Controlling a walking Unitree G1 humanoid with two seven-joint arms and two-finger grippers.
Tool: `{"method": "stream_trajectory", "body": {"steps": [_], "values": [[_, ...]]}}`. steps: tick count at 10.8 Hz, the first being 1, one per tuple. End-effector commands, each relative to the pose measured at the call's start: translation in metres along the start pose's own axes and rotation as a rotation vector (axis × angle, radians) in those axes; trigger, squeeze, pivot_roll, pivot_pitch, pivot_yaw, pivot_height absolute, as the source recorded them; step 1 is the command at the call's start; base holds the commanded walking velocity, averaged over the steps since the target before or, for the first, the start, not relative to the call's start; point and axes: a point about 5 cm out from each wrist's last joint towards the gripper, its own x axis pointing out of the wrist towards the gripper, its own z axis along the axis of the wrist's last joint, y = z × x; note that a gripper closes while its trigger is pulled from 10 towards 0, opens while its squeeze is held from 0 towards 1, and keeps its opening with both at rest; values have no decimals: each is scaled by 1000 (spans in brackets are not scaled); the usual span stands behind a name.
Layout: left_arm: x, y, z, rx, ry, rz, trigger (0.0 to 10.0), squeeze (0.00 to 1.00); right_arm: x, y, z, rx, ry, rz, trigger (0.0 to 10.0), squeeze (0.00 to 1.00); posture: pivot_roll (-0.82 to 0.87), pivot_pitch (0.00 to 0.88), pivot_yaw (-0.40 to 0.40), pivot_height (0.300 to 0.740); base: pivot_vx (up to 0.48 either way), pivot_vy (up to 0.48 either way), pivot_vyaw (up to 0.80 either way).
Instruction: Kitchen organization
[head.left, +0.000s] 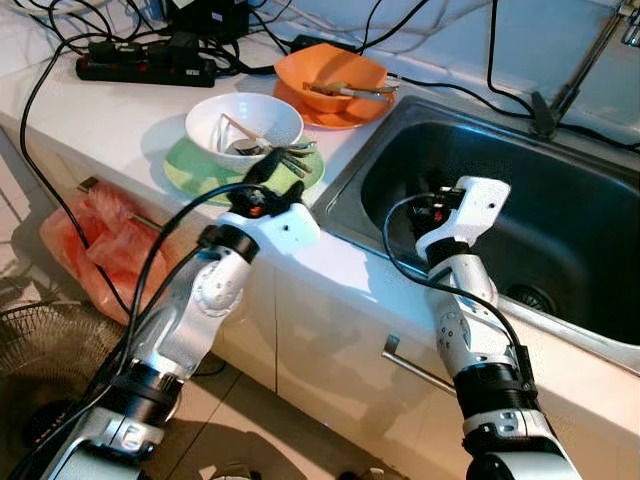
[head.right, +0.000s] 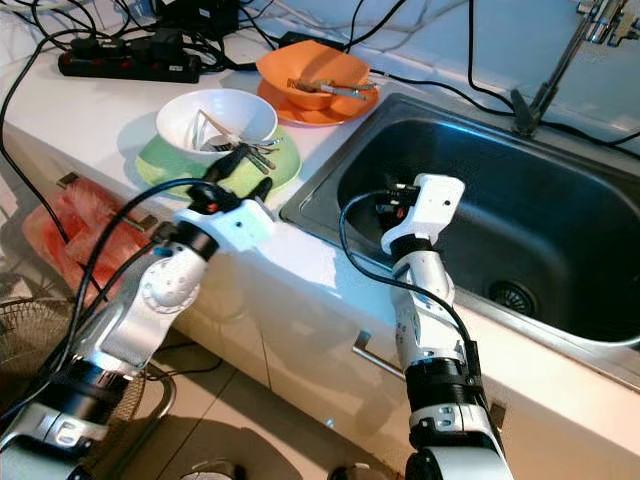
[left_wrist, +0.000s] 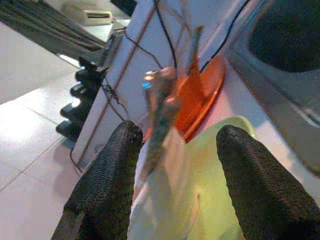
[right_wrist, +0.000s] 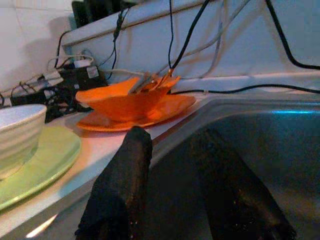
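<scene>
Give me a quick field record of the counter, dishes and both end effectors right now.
counter: white, dishes left of the sink
near stack: white bowl with utensils on green plate
far stack: orange bowl with utensils on orange plate
left end effector: open, at the green plate's near edge, holding nothing
right end effector: open, above the sink, holding nothing
back of counter: black power strip, cables

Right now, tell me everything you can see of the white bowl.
The white bowl is round, glossy, ceramic-looking and upright, standing on a light green plate on the white counter left of the sink. Metal cutlery lies inside, handles sticking over its rim toward the left gripper, whose open fingers reach it.
</scene>
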Motion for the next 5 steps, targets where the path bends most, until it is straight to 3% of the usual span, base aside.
{"method": "stream_trajectory", "body": {"steps": [1,5], "values": [[3,0,4,17,-21,-6,10000,0,-2,-3,0,12,3,-18,10000,0,57,78,-33,740,0,0,0],[4,-6,6,8,-30,-17,10000,0,3,-3,15,-9,-27,-7,10000,0,62,85,-39,740,0,0,0]]}}
